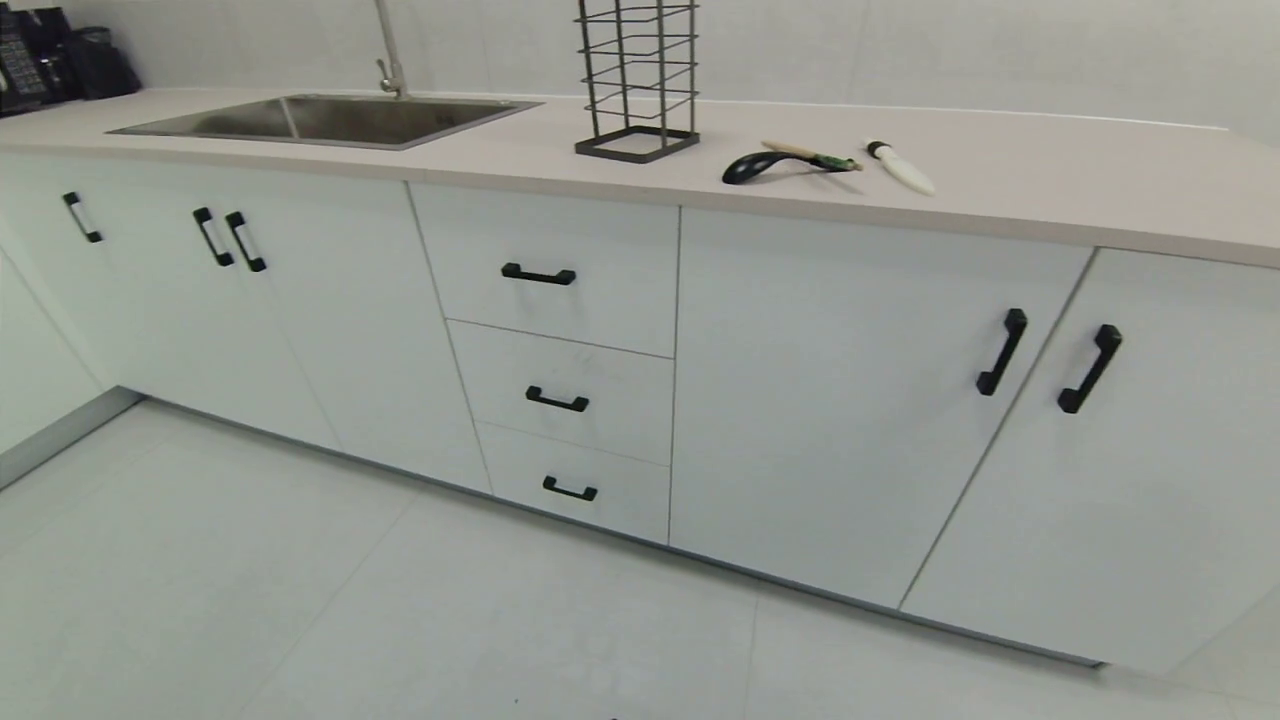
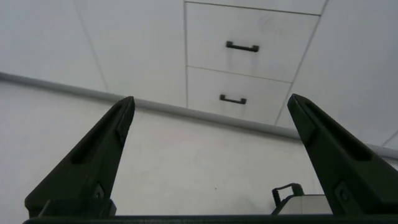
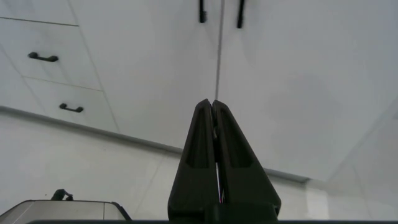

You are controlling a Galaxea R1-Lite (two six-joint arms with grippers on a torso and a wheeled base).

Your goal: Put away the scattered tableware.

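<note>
Floor (image 1: 300, 600) pale and tiled, running up to a long white cabinet front with doors (image 1: 850, 400) and a stack of three drawers (image 1: 560, 330), all closed. The surface (image 1: 1050, 190) runs along the top. A sink (image 1: 320, 120) is set into its left part. An upright wire rack (image 1: 637, 80) stands near the middle, above the drawers. The tableware lies to the right of the rack: a black spoon (image 1: 765, 165), a wooden utensil (image 1: 805, 154) with a green end lying against or across the spoon's handle, and a white utensil (image 1: 905, 168) just beside them, apart. Left hand (image 2: 211, 99): fingers spread wide, nothing between them, held high, above the level of the surface, facing the lower drawers. Right hand (image 3: 212, 106): fingers pressed together with nothing in them, also high, facing the doors. Both hands are well apart from the tableware, so no pickup appears to have begun. Hazards, as judged: a lowered arm could strike the overhanging edge of the surface or a door handle. The right hand must open before any grasp, or it will only push an item along. The spoon and wooden utensil touch, so lifting one may drag or flick the other toward the edge. Slim items lying flat on a smooth top are prone to slipping from a pinch. The rack looks light and narrow, so a utensil catching its wires could tip it.
</note>
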